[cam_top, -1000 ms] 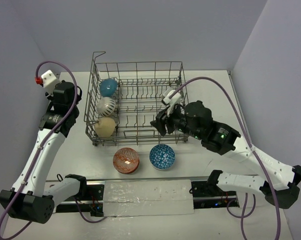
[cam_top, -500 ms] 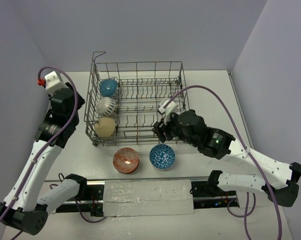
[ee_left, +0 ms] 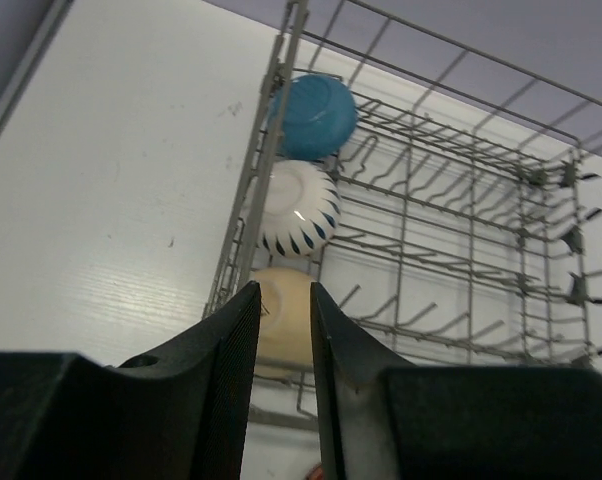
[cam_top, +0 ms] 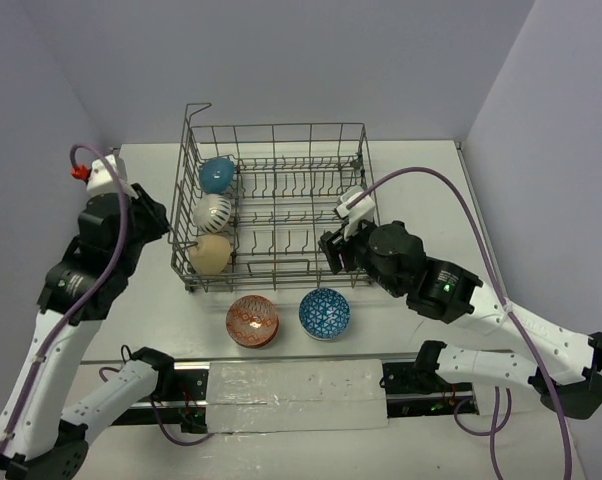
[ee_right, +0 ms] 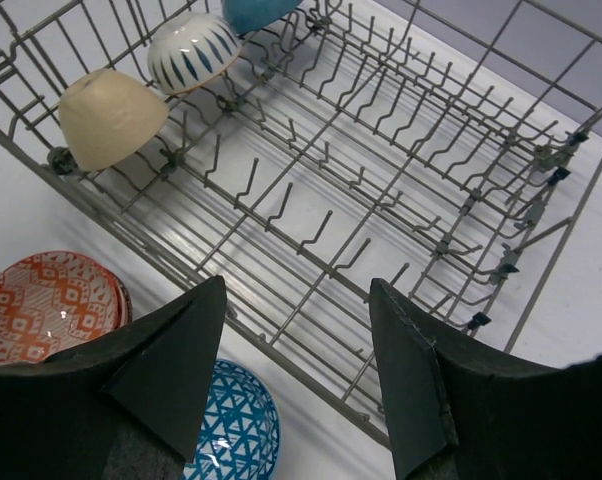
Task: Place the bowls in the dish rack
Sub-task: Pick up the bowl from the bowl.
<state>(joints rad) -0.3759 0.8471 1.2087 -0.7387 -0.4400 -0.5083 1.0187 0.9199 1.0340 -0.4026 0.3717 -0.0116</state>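
Well, the biggest thing you see is the white table (cam_top: 431,190). The grey wire dish rack (cam_top: 291,205) sits on it toward the far side, between your two arms. Your left arm (cam_top: 56,320) reaches up the left side. Its left gripper (ee_left: 281,390) hangs just outside the rack's left wall and points at the row of bowls. Its fingers (ee_left: 231,380) are only a little bit apart, and nothing is between them. Your right arm (cam_top: 421,275) bends in from the right, and the right gripper (ee_right: 296,400) hangs over the rack's near right corner. Its fingers (ee_right: 171,370) are spread wide and hold nothing. Three bowls stand on their sides in a row along the left side of the rack. There is a teal bowl (cam_top: 217,174) at the far end, a white bowl with dark blue marks (cam_top: 214,212) in the middle, and a cream bowl (cam_top: 211,253) nearest you. Two more bowls sit side by side on the table, just in front of the rack. A red patterned bowl (cam_top: 252,320) is on the left and a blue patterned bowl (cam_top: 324,313) is on the right, near the right gripper.
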